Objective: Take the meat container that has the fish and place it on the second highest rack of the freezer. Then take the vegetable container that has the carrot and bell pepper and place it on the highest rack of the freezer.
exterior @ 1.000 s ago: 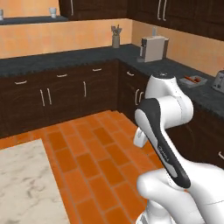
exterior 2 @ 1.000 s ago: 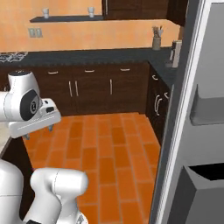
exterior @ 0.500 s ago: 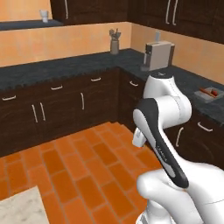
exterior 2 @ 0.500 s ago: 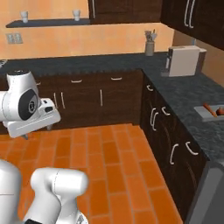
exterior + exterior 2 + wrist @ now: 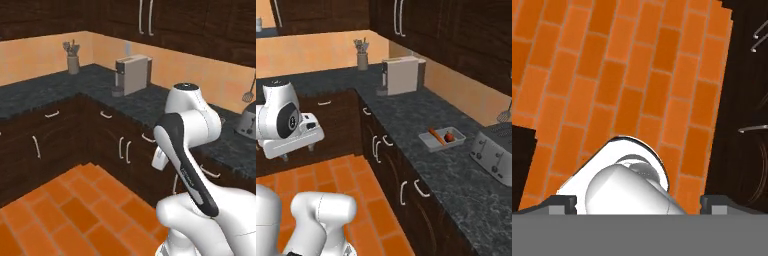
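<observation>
The vegetable container (image 5: pixel 442 139) is a shallow grey tray on the dark counter to my right. An orange carrot (image 5: pixel 436 135) and a small red bell pepper (image 5: pixel 448 136) lie in it. My gripper (image 5: pixel 298 152) hangs over the orange brick floor, well left of the tray. It is open and nothing is between its fingers. In the hand view the gripper (image 5: pixel 639 202) points down at the floor with its fingertips (image 5: pixel 562 202) far apart. The meat container with the fish and the freezer are out of view.
A beige coffee machine (image 5: pixel 401 75) and a utensil holder (image 5: pixel 362 57) stand further back on the L-shaped counter (image 5: pixel 406 117). A silver toaster (image 5: pixel 495 152) sits just right of the tray. Dark cabinet fronts (image 5: pixel 125 150) line the floor, with wall cabinets above.
The base has turned, so the whole scene has shifted. The grey appliance door at the right has left the picture, and the counter with the tray and toaster has come in. The gripper stays open.
</observation>
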